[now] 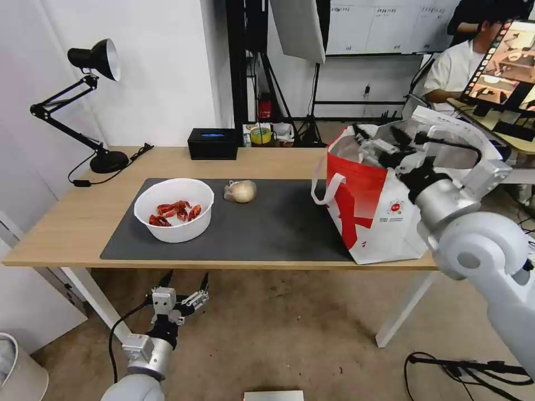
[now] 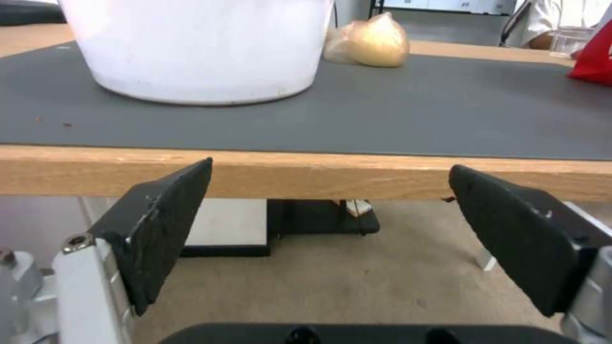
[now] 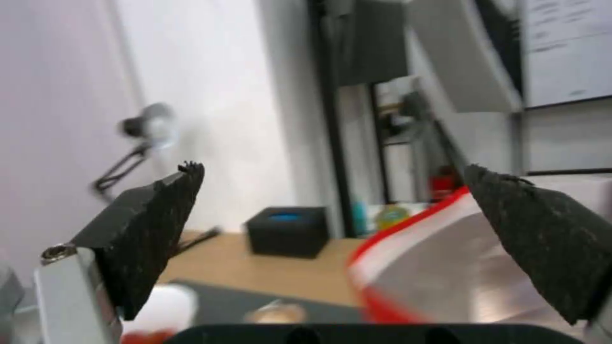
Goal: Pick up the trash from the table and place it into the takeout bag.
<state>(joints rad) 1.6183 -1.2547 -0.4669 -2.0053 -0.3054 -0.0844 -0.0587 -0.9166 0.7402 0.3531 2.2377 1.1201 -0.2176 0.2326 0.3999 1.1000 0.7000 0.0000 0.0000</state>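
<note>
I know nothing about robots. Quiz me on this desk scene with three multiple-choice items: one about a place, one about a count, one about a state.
1. Where does the takeout bag stand?
A. on the table's right end
B. on the floor
C. beside the lamp

2. How many trash items lie on the grey mat?
A. two
B. four
C. none

3. How is the left claw?
A. shut on the bowl
B. open, below the table edge
C. inside the bag

Answers:
1 A: the bag sits at the right end of the table.
2 A: the bowl and the bagged bun.
3 B: its fingers are spread, holding nothing.
</note>
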